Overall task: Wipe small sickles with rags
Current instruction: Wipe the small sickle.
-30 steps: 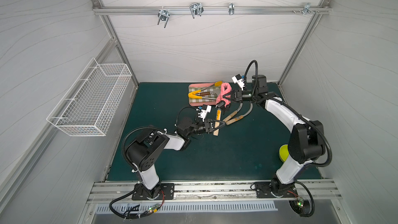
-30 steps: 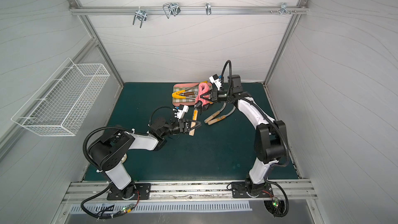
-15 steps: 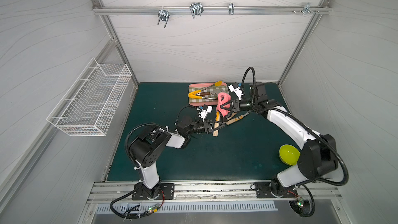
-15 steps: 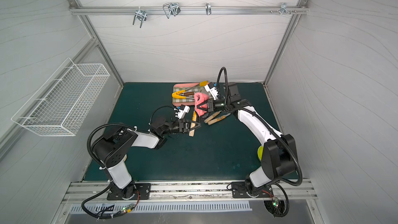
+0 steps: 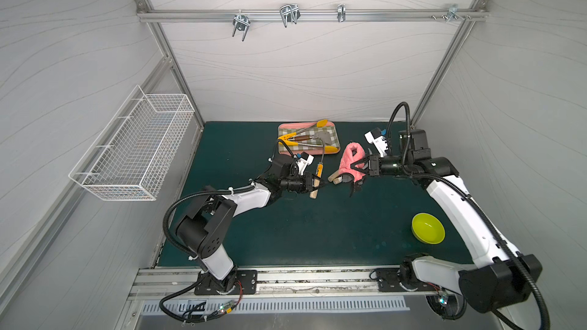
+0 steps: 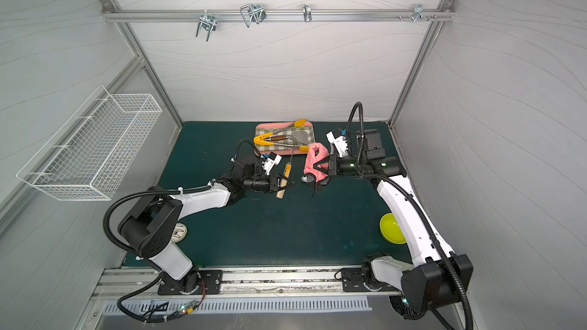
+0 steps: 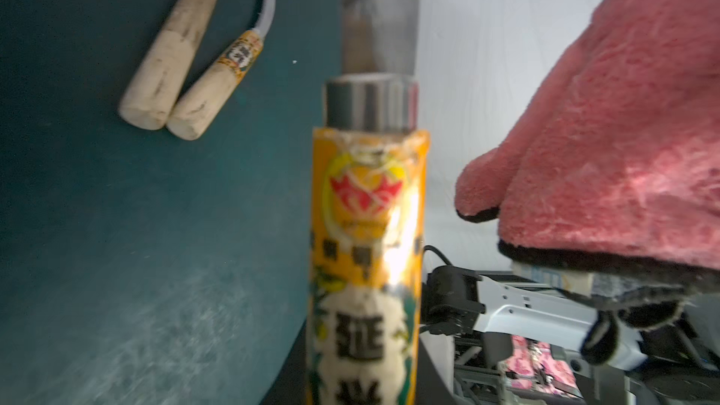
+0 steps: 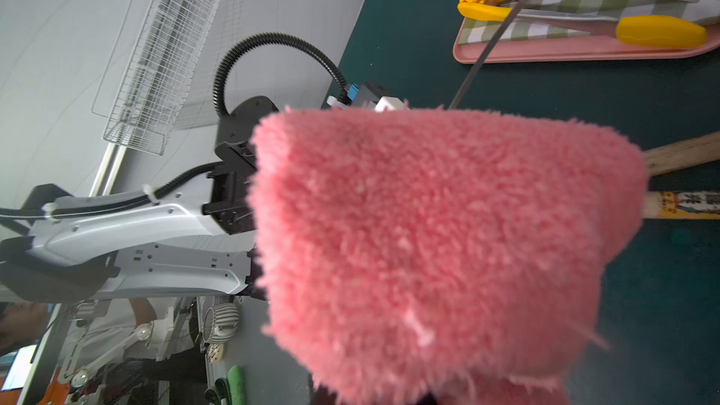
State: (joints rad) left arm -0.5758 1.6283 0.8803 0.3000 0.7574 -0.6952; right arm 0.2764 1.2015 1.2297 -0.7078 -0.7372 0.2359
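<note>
Where tray [image 5: 288, 126] sits, tongs [image 5: 286, 137], spatula [image 5: 321, 136] lie inside.

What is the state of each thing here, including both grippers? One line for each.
Left gripper: shut on sickle handle.
Right gripper: shut on rag.
Rag: hanging folded, apart from sickle.
Other two sickles: lying on mat.
Tongs: open, on tray.
Spatula: on tray.
Bowl: upright, empty.
</note>
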